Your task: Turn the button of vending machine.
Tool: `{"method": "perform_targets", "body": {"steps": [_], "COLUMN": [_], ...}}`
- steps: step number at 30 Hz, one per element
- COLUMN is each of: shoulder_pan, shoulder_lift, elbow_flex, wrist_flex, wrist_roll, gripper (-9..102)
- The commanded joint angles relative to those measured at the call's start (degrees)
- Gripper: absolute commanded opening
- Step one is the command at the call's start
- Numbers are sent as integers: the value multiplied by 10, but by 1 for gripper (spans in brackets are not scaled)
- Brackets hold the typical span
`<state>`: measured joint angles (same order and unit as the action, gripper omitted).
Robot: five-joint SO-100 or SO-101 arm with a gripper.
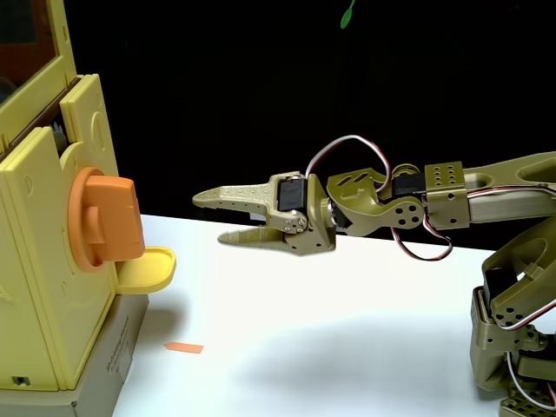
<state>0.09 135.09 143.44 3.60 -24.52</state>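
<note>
gripper (208, 217) more than half open, empty

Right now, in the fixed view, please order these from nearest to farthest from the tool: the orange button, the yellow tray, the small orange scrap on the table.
From the tool, which is more than half open:
1. Yellow tray, left, a little lower.
2. Orange button, left, level with it; nearly as close.
3. Orange scrap, below, on the table.
</note>
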Motion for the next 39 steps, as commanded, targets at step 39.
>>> {"method": "perform_targets", "body": {"steps": [39], "shoulder_pan": [39], "shoulder_lift": [-440], "elbow_flex": [-230], "wrist_flex": [-480], "wrist_roll": [-590], "gripper": [37]}}
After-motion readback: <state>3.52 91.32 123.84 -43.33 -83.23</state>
